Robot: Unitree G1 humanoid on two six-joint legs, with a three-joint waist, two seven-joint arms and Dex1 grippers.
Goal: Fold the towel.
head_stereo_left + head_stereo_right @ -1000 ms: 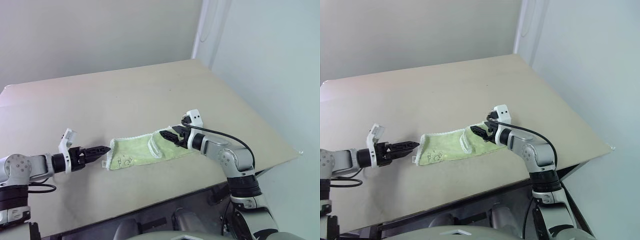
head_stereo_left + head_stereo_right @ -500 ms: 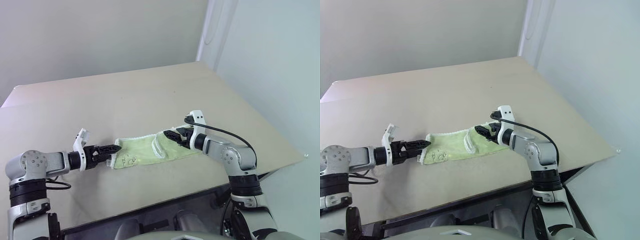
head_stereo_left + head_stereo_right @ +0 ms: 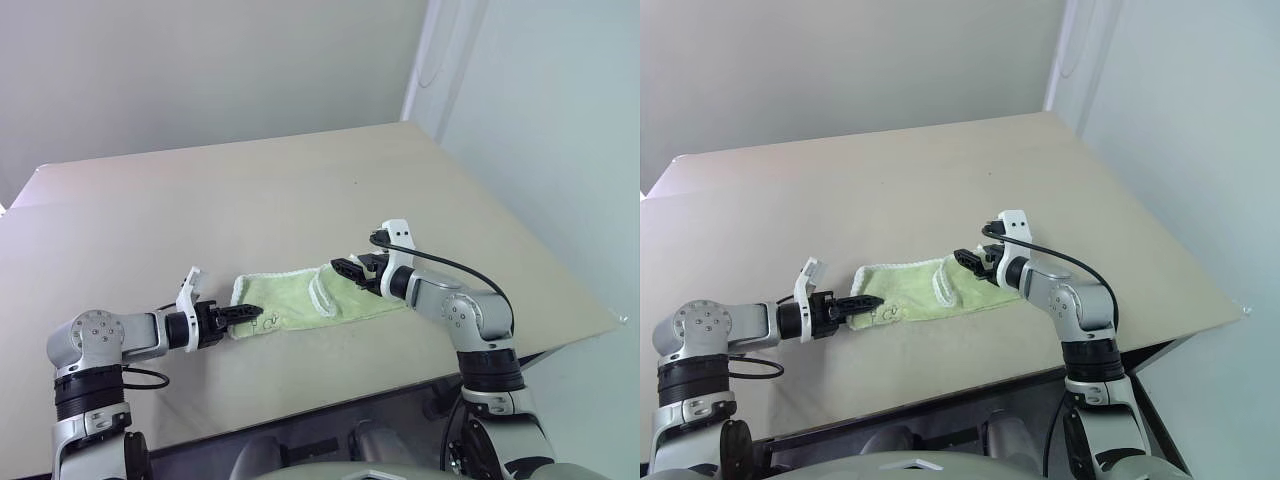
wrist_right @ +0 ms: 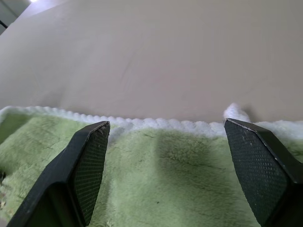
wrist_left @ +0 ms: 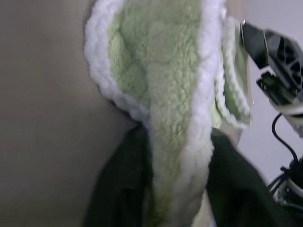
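The pale lime-green towel (image 3: 290, 298) with white edging lies in a crumpled strip near the table's front edge. Its left end sits pinched between the two black fingers of my left gripper (image 3: 245, 312). In the left wrist view a ridge of the towel (image 5: 161, 71) runs up from between those fingers (image 5: 118, 184). My right gripper (image 3: 343, 268) hovers at the towel's right part, fingers spread wide. In the right wrist view its fingertips (image 4: 94, 142) straddle the green pile (image 4: 161, 189) just inside the white hem, holding nothing.
The beige table (image 3: 300, 190) stretches wide behind the towel, up to a plain wall. Its right edge (image 3: 560, 270) and front edge (image 3: 330, 390) drop off close to the towel and my right arm.
My left gripper slid right from beside the towel onto its left end and closed on it. The right gripper stayed open over the right part. The camera view shifted.
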